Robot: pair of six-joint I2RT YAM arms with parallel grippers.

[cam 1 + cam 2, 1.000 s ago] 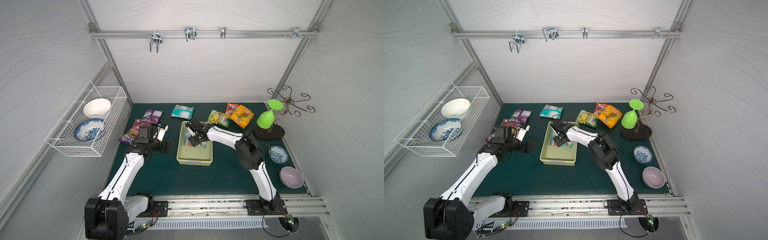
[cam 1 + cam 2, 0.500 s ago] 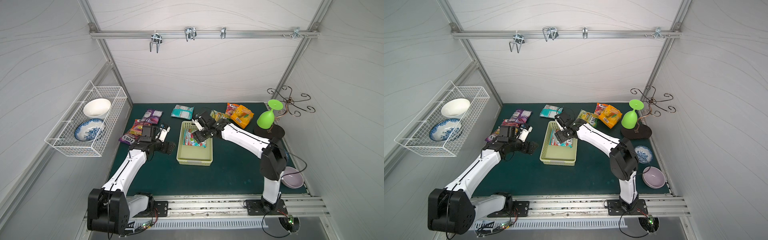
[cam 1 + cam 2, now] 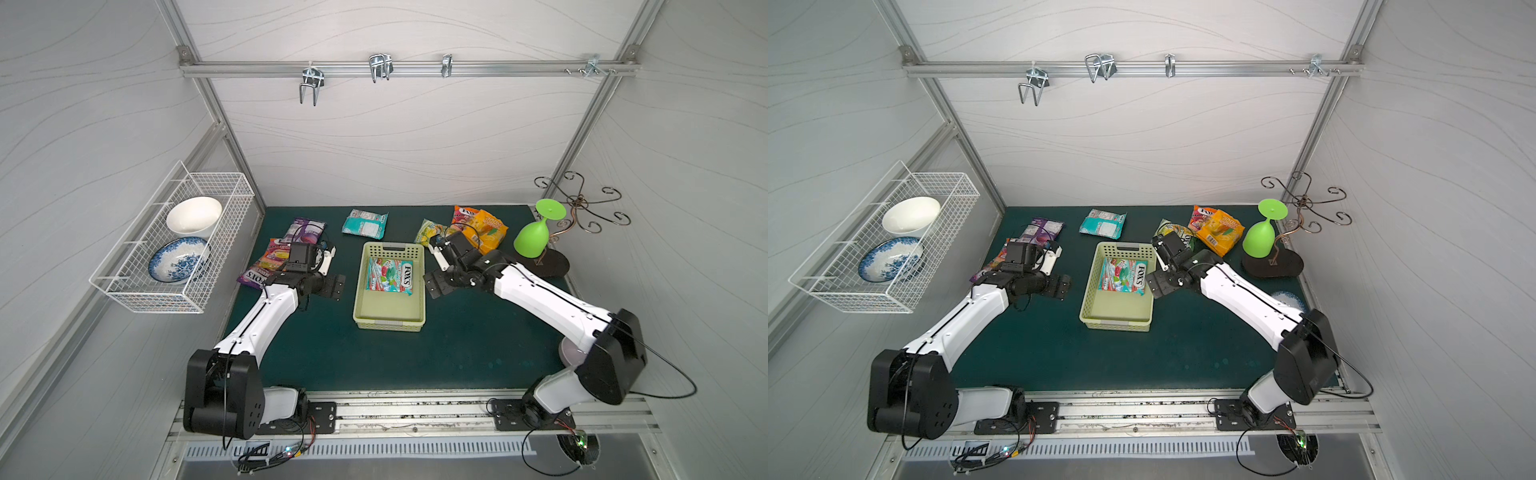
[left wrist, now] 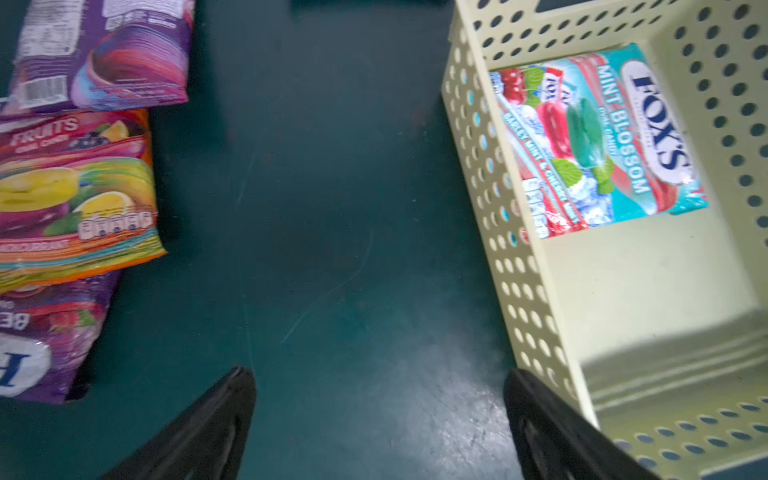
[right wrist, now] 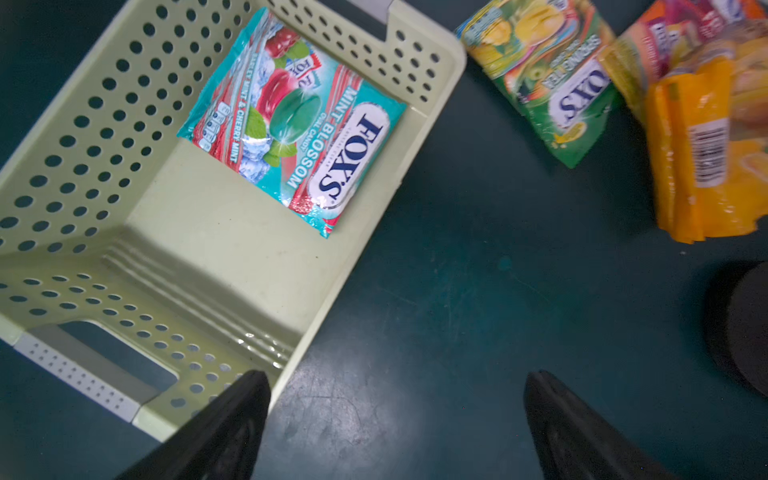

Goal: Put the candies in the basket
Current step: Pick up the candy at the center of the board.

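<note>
The basket [image 3: 388, 322] [image 3: 1116, 325] is a pale yellow-green perforated tray mid-mat. One teal-and-red FOX'S candy bag [image 3: 390, 275] [image 4: 594, 141] [image 5: 299, 124] lies flat in its far half. Purple, pink-orange and purple bags [image 3: 272, 257] [image 4: 75, 187] are piled at the left. A teal bag [image 3: 365, 223] lies behind the basket. A yellow-green bag [image 3: 428, 230] [image 5: 548, 83] and orange bags [image 3: 484, 228] [image 5: 706, 145] lie at the back right. My left gripper [image 3: 334, 286] [image 4: 378, 374] hangs open and empty between the pile and the basket. My right gripper [image 3: 434, 284] [image 5: 397, 376] is open and empty just outside the basket's right wall.
A white wire rack [image 3: 174, 245] with two bowls hangs on the left wall. An upturned green goblet [image 3: 536, 237] leans on a dark stand with a metal hook tree [image 3: 577, 203] at the back right. A patterned bowl [image 3: 1287, 299] sits under my right arm.
My right gripper has opened and drawn out of the basket to its right side, leaving the teal-and-red bag lying inside. My left gripper has barely shifted.
</note>
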